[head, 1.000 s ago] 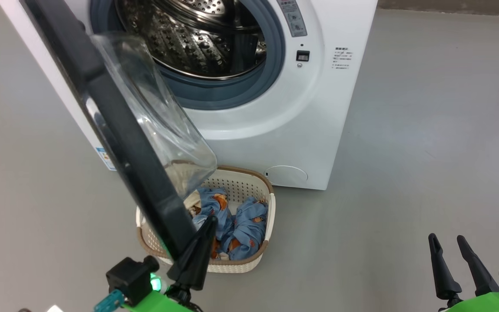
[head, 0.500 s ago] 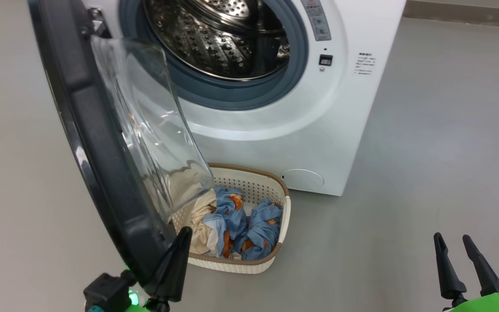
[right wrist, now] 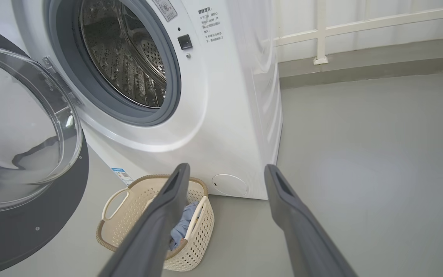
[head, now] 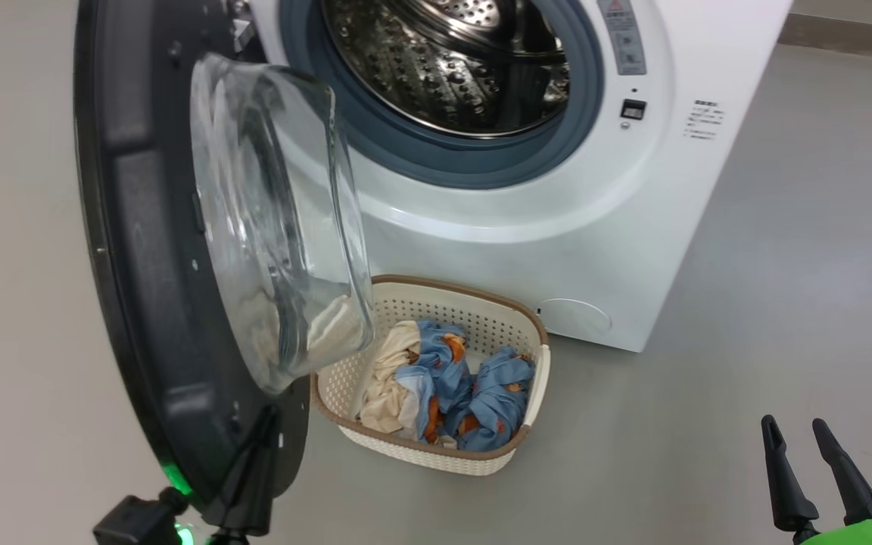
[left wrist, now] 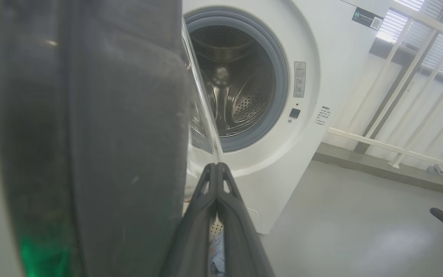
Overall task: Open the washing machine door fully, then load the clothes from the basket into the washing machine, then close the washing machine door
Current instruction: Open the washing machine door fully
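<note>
Left gripper (head: 266,428) is showing its fingers pressed together w/ nothing btwn them, lying up against the btm inner rim of the washing machine door (head: 141,227). Real contact is hard to call, since dark fingers are blending w/ the dark rim. Its wrist is getting cut off by the head view's btm edge, w/ a green light glowing beside it. In the left wrist view the door (left wrist: 90,134) is looming blurred over the left half.

Right gripper (head: 793,425) is holding its fingers apart, empty, at lower right, w/ its body cut off by the frame.

The door is hanging wide open at the left of the washing machine (head: 557,250). Its glass bowl is covering the left corner of the basket (head: 421,454) and warping what's behind it. The machine's top is running out of frame.

The basket is sitting on the floor (head: 746,303) right in front of the machine, just right of the left gripper and well left of the right gripper. The clothes (head: 474,386) are lying bunched inside: blue printed pieces to the right, a cream piece to the left. No. of pcs is unclear. In the right wrist view a finger is hiding most of them.

The floor is showing smooth and grey. A pale railing (left wrist: 398,96) is running behind the machine.
</note>
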Tool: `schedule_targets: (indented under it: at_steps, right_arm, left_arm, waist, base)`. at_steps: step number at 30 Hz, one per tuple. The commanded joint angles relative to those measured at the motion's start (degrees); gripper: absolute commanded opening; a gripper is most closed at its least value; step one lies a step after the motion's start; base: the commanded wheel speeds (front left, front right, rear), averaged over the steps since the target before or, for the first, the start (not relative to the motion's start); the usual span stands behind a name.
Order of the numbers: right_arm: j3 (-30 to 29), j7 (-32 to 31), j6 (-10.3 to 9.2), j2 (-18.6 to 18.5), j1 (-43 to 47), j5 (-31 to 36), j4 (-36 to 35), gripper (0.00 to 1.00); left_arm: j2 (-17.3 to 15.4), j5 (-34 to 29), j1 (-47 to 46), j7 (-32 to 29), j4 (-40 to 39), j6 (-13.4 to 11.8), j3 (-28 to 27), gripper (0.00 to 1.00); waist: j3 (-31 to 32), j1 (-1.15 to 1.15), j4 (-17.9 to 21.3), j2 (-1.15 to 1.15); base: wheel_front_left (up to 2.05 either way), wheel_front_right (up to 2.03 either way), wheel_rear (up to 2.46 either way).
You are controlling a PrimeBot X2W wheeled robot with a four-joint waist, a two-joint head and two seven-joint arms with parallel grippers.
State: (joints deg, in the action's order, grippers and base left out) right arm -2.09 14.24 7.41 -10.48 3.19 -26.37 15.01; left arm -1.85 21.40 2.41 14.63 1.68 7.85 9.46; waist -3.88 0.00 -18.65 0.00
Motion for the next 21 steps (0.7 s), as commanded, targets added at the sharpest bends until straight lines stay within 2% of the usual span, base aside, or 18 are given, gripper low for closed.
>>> schedule_targets:
  at_steps: [1,11,21]
  right_arm:
    - [0.89,0.76,0.08,-0.63,0.0,0.21,-1.51,1.0]
    - [1.22,0.76,0.08,-0.64,-0.26,0.21,-1.36,1.0]
    - [1.52,0.76,0.08,-0.74,-0.16,0.18,-1.34,1.0]
  left_arm:
    - [-1.03,-0.57,-1.01,0.37,-1.47,-0.92,-3.59,0.0]
    - [-1.04,-1.96,-1.72,0.37,-1.05,-2.42,-9.59,0.0]
    - [-2.55,-2.75,-5.22,0.37,1.73,-2.6,-16.9,0.0]
  waist:
    - [-0.17,0.0,-1.16,0.0]
    - [-0.41,0.0,-3.62,0.0]
    - [-0.78,0.0,-4.3,0.0]
  base:
    - [0.0,0.0,0.0]
    - [0.0,0.0,0.0]
    - [0.0,0.0,0.0]
